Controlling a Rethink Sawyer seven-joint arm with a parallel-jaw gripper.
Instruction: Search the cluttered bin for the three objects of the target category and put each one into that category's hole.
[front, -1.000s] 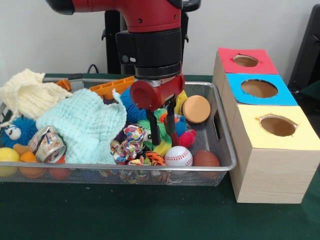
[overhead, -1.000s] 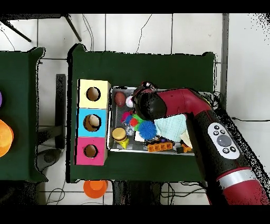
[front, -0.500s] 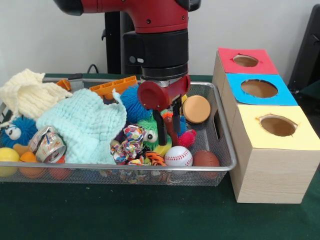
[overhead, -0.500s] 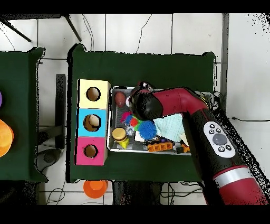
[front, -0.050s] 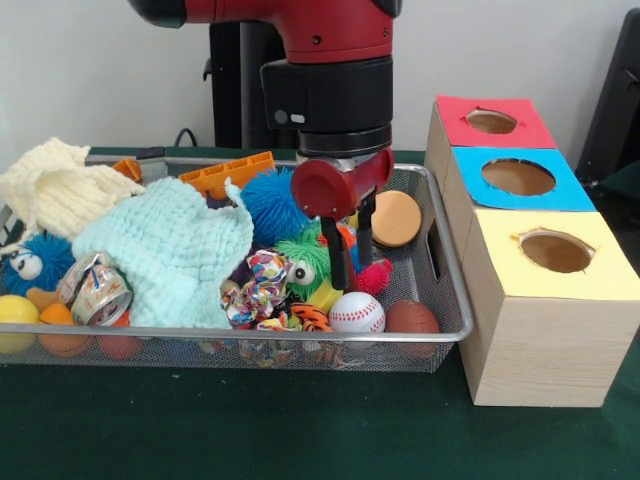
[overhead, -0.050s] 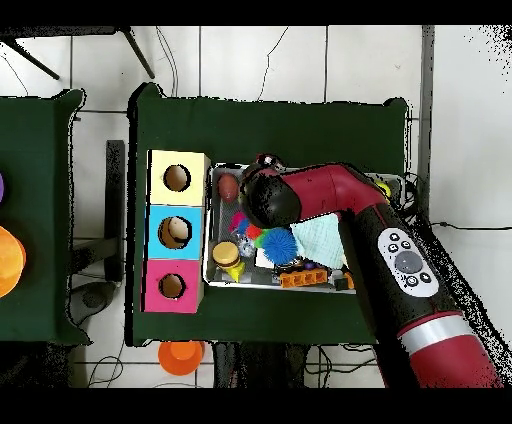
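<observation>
While my arm hangs over the wire basket (front, -0.050s: 440, 330), I take that basket as my landmark. It sits on the green desk (front, -0.050s: 250, 430). Against the basket's nearest wall lie a white baseball (front, -0.050s: 356, 312) and, just beside it toward the boxes, a brown ball (front, -0.050s: 412, 318). Along that same wall, at the other end, a crushed can (front, -0.050s: 96, 290) rests above an orange ball (front, -0.050s: 60, 322) and a yellow ball (front, -0.050s: 16, 312), with a blue fuzzy toy with eyes (front, -0.050s: 32, 262) just behind them. A crumpled, colourfully patterned thing (front, -0.050s: 256, 290) lies near the middle of the front wall.

My pincer (front, -0.050s: 351, 248) hangs with its two dark fingers (front, -0.050s: 338, 262) spread apart and gripping nothing, its tips down among the toys just behind the baseball. A red fuzzy thing (front, -0.050s: 375, 274) and a green fuzzy toy with an eye (front, -0.050s: 303, 260) sit beside them. A pale green knitted cloth (front, -0.050s: 165, 250) is heaped over the basket's middle, touching a blue spiky ball (front, -0.050s: 270, 205).

Farther back, a round wooden disc (front, -0.050s: 396, 218) leans near the wall closest to the boxes, a cream knitted cloth (front, -0.050s: 55, 190) fills the opposite corner, and orange plastic blocks (front, -0.050s: 228, 172) line the far wall.

Beside the basket stand three wooden boxes, each with a hole: yellow-topped (front, -0.050s: 555, 252) nearest, then blue-topped (front, -0.050s: 518, 177), then red-topped (front, -0.050s: 492, 122).
</observation>
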